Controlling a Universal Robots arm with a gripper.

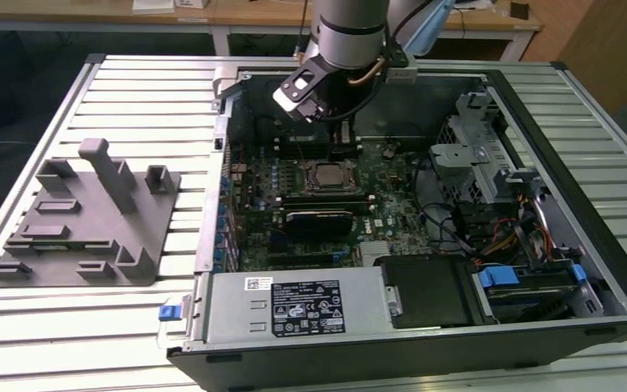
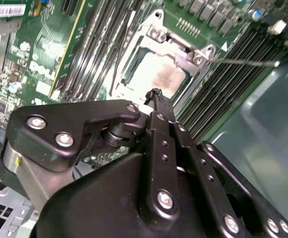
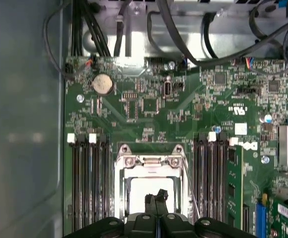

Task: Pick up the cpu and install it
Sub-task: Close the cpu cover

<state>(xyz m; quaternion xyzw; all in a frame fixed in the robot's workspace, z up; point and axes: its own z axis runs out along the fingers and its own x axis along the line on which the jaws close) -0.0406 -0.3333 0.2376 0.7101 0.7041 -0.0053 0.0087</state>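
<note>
The cpu [image 1: 328, 176] lies flat in the motherboard socket, its silver-white top showing inside the metal frame in both wrist views [image 2: 156, 75] [image 3: 143, 191]. The black gripper [image 2: 154, 94] hangs just above it with its fingers pressed together and nothing between them; its fingertips [image 3: 156, 196] sit over the chip. In the exterior view the arm [image 1: 341, 41] reaches down into the open computer case over the far part of the board, above the socket.
The socket's thin lever rod [image 2: 243, 62] stands out beside the frame. Memory slots [image 3: 89, 183] flank the socket on both sides. A grey fixture block [image 1: 85, 220] lies on the slatted table at the exterior view's left. Power supply [image 1: 291, 306] and drive cage [image 1: 477, 155] crowd the case.
</note>
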